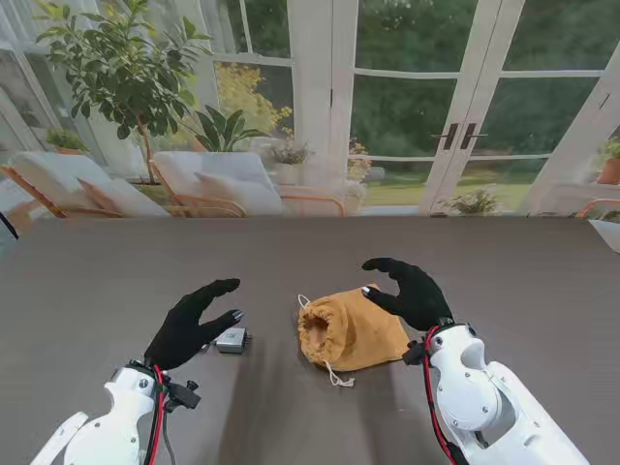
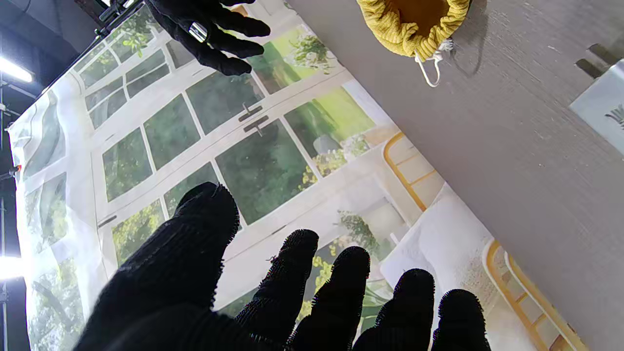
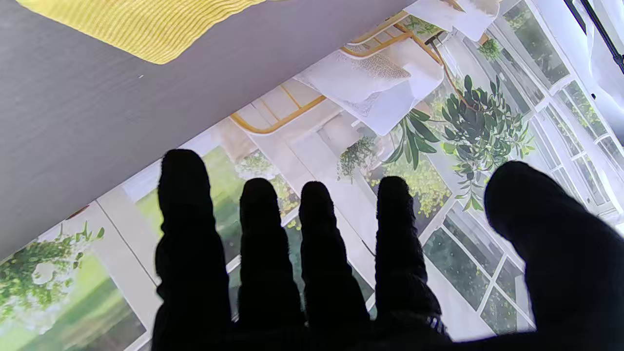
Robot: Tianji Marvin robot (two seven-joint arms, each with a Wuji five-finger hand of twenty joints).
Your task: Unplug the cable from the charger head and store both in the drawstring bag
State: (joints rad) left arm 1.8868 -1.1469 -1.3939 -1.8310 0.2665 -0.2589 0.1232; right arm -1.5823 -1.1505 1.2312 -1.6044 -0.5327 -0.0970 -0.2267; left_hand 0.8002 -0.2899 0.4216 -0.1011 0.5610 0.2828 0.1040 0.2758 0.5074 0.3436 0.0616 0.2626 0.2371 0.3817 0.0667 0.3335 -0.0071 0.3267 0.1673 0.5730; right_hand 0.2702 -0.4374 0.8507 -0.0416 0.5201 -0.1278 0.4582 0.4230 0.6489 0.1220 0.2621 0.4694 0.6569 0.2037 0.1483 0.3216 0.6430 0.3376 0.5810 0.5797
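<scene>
A mustard-yellow drawstring bag [image 1: 351, 332] lies on the dark table [image 1: 310, 252], its gathered mouth and white cord toward my left; the left wrist view looks into its mouth [image 2: 414, 22], and the right wrist view catches only an edge of the bag [image 3: 141, 27]. A small white-grey charger head [image 1: 232, 339] rests on the table just right of my left hand [image 1: 189, 323], with part of it showing in the left wrist view [image 2: 602, 105]. Only a bit of cable can be made out at the charger head's left side, mostly hidden behind my left hand. My left hand is open, fingers spread, holding nothing. My right hand [image 1: 412, 291] hovers open at the bag's right end.
A printed backdrop of French doors, plants and lounge chairs [image 1: 310, 107] stands behind the table's far edge. My white forearms rise from the near corners.
</scene>
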